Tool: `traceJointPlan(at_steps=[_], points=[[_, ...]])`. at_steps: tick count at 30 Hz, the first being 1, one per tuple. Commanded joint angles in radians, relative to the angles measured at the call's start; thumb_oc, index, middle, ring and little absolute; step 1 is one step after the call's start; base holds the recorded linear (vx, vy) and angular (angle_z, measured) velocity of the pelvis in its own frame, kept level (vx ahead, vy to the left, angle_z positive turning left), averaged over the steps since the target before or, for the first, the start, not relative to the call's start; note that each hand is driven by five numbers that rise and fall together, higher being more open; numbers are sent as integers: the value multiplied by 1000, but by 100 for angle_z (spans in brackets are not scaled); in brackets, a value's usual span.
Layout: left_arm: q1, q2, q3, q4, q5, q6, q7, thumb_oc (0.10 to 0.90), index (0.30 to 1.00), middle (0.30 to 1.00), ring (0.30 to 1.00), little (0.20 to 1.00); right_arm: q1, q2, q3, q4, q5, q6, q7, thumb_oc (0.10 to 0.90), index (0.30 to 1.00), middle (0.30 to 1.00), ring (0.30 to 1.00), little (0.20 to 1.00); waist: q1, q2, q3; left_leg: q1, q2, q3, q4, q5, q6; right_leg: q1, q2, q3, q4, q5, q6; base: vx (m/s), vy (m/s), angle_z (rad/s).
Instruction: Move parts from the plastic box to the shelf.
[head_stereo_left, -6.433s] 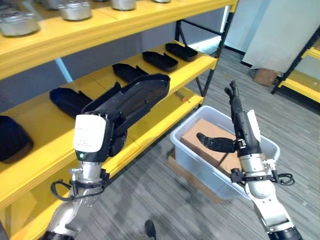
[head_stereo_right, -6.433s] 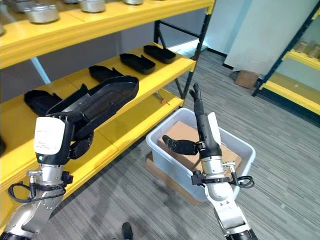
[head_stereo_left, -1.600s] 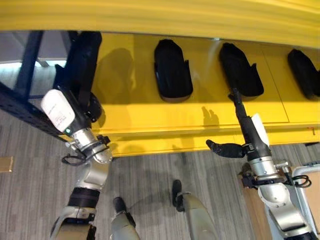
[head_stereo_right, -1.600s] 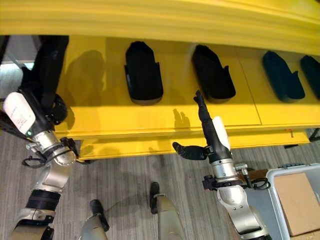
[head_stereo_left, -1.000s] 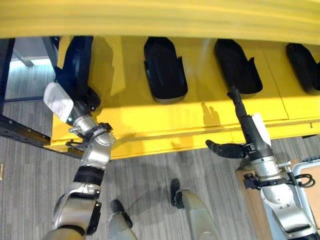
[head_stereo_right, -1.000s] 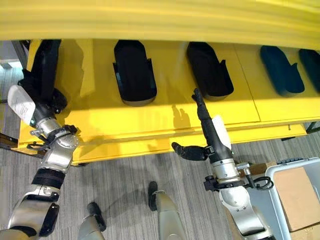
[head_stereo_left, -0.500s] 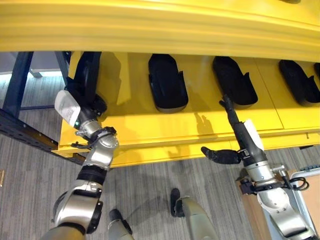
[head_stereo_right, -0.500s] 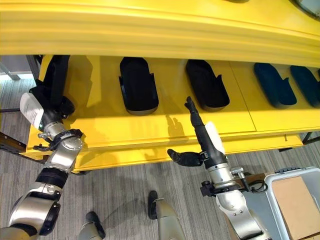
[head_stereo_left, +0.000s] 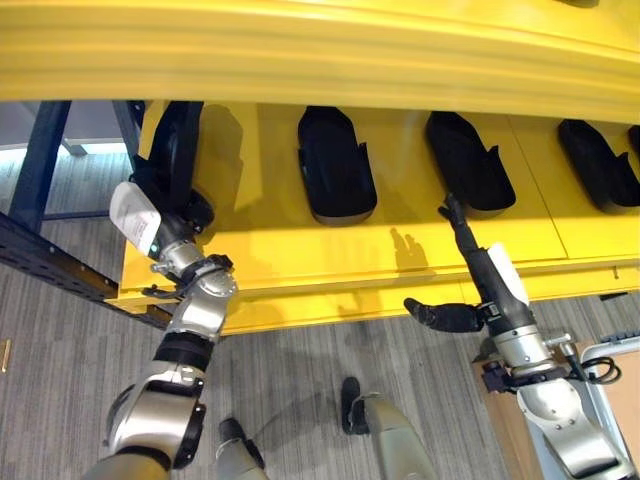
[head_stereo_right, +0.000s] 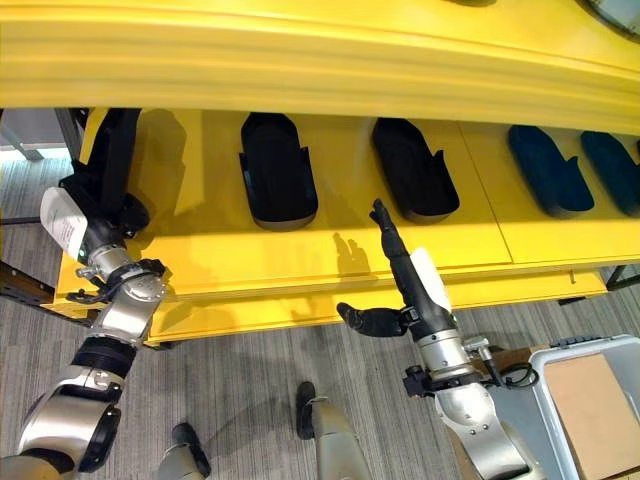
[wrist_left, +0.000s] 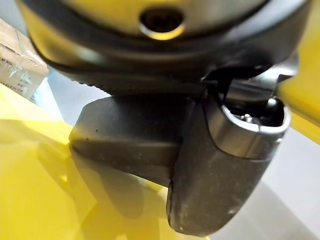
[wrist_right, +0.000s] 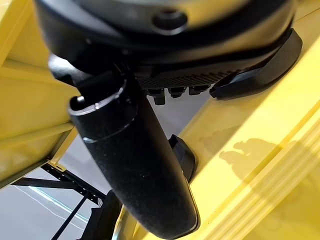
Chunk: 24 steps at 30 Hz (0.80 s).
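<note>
Setting a black part (head_stereo_left: 172, 150) at the yellow shelf's (head_stereo_left: 400, 245) end, the left hand (head_stereo_left: 160, 205) grips it with fingers curled round. Beyond the right hand (head_stereo_left: 478, 275), spread and empty, two placed parts (head_stereo_left: 335, 165) rest; the plastic box (head_stereo_right: 590, 400) sits beside its wrist. Release seemingly remains.

shelf (head_stereo_left: 300, 250): yellow; parts (head_stereo_left: 335, 165): black; floor (head_stereo_left: 60, 350): grey striped; plastic box (head_stereo_right: 590, 350): translucent white
</note>
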Motion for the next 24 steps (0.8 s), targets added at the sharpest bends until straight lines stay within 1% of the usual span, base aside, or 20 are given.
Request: traceJointPlan(at_steps=[1,12,16,17,19,20,24], points=[[1,-9,37,-8,-16,-14,10,400,300,300,300,300,-66,-53,-67,-129,28,-88,-31,900,1000,1000,1000,1000,-8,7,-20,8,50,-49,-33,37,-15,58,-31,29,-59,8,74,0,0,0],[33,-1,72,-64,-11,-15,20,400,300,300,300,300,-73,-56,-67,-134,28,-84,-27,900,1000,1000,1000,1000,2,1,-14,9,50,-51,-29,34,-14,63,-29,30,-61,10,74,0,0,0],[34,0,68,-65,-6,-13,8,400,300,300,300,300,-78,-57,-69,-131,30,-82,-28,900,1000,1000,1000,1000,3,1,-14,13,50,-48,-30,33,-13,65,-30,31,-63,12,74,0,0,0],[32,-1,65,-62,-7,-14,1,433,347,347,347,347,-79,-56,-69,-131,30,-81,-27,900,1000,1000,1000,1000,3,1,-14,12,50,-49,-29,33,-13,64,-29,31,-62,13,74,0,0,0],[25,-1,56,-62,-7,-17,-3,824,893,893,893,893,-81,-56,-67,-132,31,-80,-25,900,1000,1000,1000,1000,3,1,-14,11,50,-49,-28,33,-13,63,-29,31,-61,13,74,0,0,0],[19,-4,40,-73,-11,-28,-32,900,1000,1000,1000,1000,-81,-56,-72,-130,29,-76,-27,900,1000,1000,1000,1000,2,2,-13,10,50,-51,-27,34,-12,64,-31,31,-61,14,74,0,0,0],[7,-9,13,-107,-41,-53,-109,900,1000,1000,1000,1000,-84,-42,-82,-131,29,-61,-21,900,1000,1000,1000,1000,1,7,-3,14,47,-48,-29,35,-11,71,-30,34,-66,16,74,0,0,0]])
